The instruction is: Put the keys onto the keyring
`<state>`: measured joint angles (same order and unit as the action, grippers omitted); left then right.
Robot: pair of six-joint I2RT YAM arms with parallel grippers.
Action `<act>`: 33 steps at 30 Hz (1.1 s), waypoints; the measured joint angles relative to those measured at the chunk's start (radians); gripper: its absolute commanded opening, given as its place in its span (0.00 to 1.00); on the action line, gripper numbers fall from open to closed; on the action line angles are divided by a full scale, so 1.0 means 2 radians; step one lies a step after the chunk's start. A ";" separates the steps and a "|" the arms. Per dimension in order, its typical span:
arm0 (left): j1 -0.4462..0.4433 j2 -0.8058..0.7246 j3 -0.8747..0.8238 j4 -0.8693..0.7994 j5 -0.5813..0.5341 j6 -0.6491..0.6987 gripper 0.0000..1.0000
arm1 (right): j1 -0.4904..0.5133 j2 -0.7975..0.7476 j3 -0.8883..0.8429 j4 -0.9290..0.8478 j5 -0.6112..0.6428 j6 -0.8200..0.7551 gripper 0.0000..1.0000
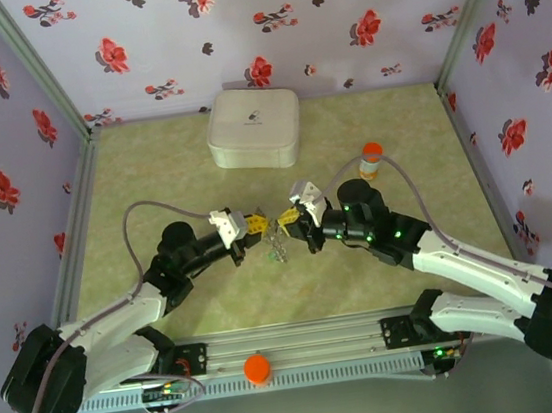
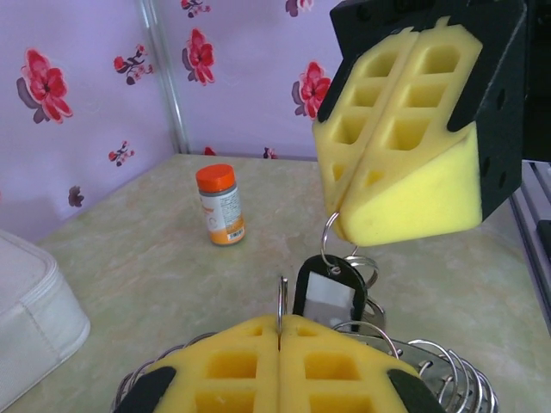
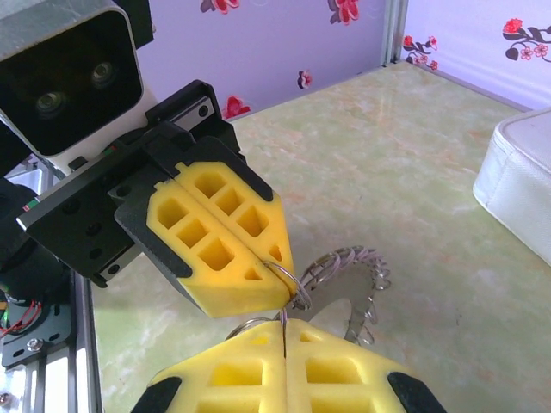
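Yellow foam pads of the left gripper [image 2: 280, 335] were pressed flat together on a thin upright wire [image 2: 281, 297], which we saw edge-on. We could not tell whether that wire belonged to the keyring [image 3: 360, 301]. The keyring's coiled rim spread low behind those pads, and we could not tell if it rested on the table [image 2: 155, 284]. Just right of the wire and a little beyond it, the black key [image 2: 330, 297] hung with its long axis vertical. Its small metal loop [image 2: 325, 241] rose up and to the right into the tip of the right gripper [image 2: 344, 219], whose pads were likewise closed tight and pinched that loop from above. The two grippers thus met tip to tip over the table's middle, the right one carrying the key and the left one nearest the wire. We judged that the coming move turned on that short gap. The loop lay just up and right of the wire, apart from it, and would need bringing down and leftward onto it.
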<state>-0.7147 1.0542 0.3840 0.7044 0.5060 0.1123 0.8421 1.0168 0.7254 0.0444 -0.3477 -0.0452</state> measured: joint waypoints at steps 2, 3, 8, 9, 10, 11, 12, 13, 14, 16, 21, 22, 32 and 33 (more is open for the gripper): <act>-0.001 0.000 0.000 0.004 0.002 0.000 0.00 | 0.000 0.002 0.000 0.004 -0.005 0.002 0.00; -0.002 0.000 0.000 0.007 0.003 0.000 0.00 | 0.000 0.004 0.000 0.005 -0.007 0.002 0.00; -0.003 0.003 -0.001 0.018 0.006 0.000 0.00 | 0.000 0.012 0.000 0.007 -0.013 0.009 0.00; -0.003 0.003 -0.001 0.019 0.006 0.000 0.00 | 0.000 0.013 0.000 0.009 -0.014 0.010 0.00; -0.003 0.003 -0.001 0.019 0.006 0.000 0.00 | 0.000 0.014 0.000 0.009 -0.013 0.011 0.00; -0.003 0.003 -0.002 0.020 0.006 0.000 0.00 | 0.000 0.014 0.000 0.010 -0.014 0.012 0.00; -0.003 0.003 -0.003 0.022 0.007 0.000 0.00 | 0.000 0.014 0.000 0.011 -0.013 0.013 0.00; -0.003 0.003 -0.004 0.022 0.008 0.000 0.00 | 0.000 0.014 0.000 0.014 -0.013 0.014 0.00; -0.003 0.003 -0.004 0.022 0.009 0.000 0.00 | 0.000 0.014 0.000 0.017 -0.013 0.014 0.00; -0.003 0.003 -0.004 0.022 0.010 0.000 0.00 | 0.000 0.014 0.000 0.023 -0.013 0.015 0.00; -0.004 0.003 -0.004 0.022 0.011 0.000 0.00 | 0.000 0.017 0.000 0.028 -0.013 0.015 0.00; -0.004 0.003 -0.004 0.022 0.011 0.000 0.00 | 0.000 0.018 0.000 0.029 -0.013 0.015 0.00; -0.004 0.003 -0.005 0.033 0.011 -0.001 0.00 | 0.000 0.020 0.000 0.024 0.005 0.019 0.00; -0.004 0.003 -0.005 0.033 0.011 -0.001 0.00 | 0.000 0.020 0.000 0.023 0.006 0.021 0.00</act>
<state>-0.7219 1.0611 0.3748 0.7708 0.5278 0.1112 0.8425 1.0569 0.7258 0.0914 -0.3359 -0.0036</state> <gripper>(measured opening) 0.060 0.064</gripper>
